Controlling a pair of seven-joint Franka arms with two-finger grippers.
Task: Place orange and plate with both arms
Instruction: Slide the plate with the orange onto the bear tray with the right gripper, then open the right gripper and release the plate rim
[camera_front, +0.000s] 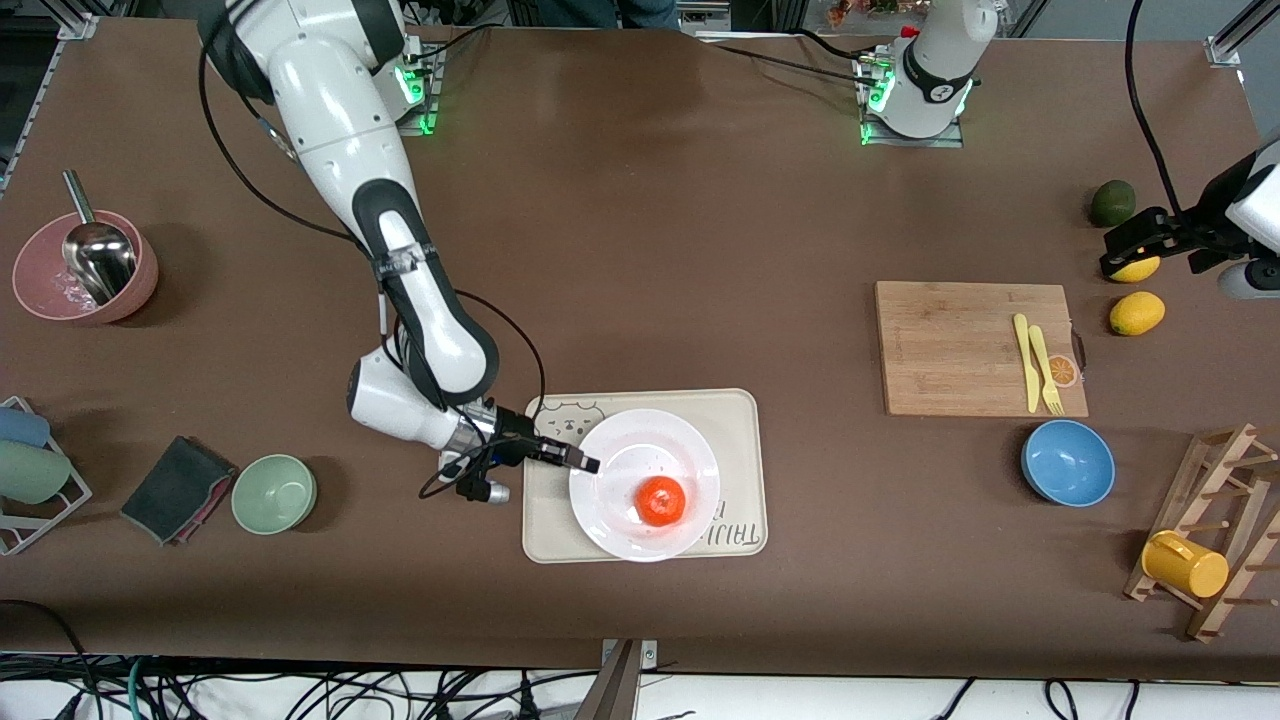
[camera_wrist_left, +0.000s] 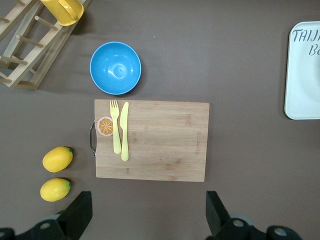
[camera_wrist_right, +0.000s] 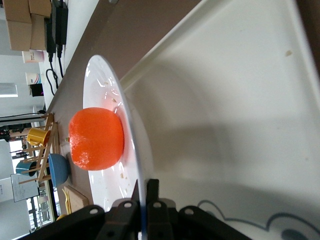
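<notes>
The orange (camera_front: 661, 501) sits in the white plate (camera_front: 690, 447), which is held just over the cream bear-print tray (camera_front: 735, 415) near the front camera. My right gripper (camera_front: 583, 461) is shut on the plate's rim at the edge toward the right arm's end of the table. In the right wrist view the two fingers (camera_wrist_right: 152, 190) pinch the plate rim (camera_wrist_right: 112, 85), with the orange (camera_wrist_right: 96, 138) lying in the plate. My left gripper (camera_front: 1128, 250) is open and empty, held up over the lemons at the left arm's end; its wrist view shows the fingers (camera_wrist_left: 80, 212) wide apart.
A bamboo cutting board (camera_front: 950, 345) with a yellow knife and fork, a blue bowl (camera_front: 1067, 462), two lemons (camera_front: 1137, 312), an avocado (camera_front: 1112, 203) and a mug rack (camera_front: 1210, 540) are at the left arm's end. A green bowl (camera_front: 274, 492), cloth and pink bowl (camera_front: 85, 268) are at the right arm's end.
</notes>
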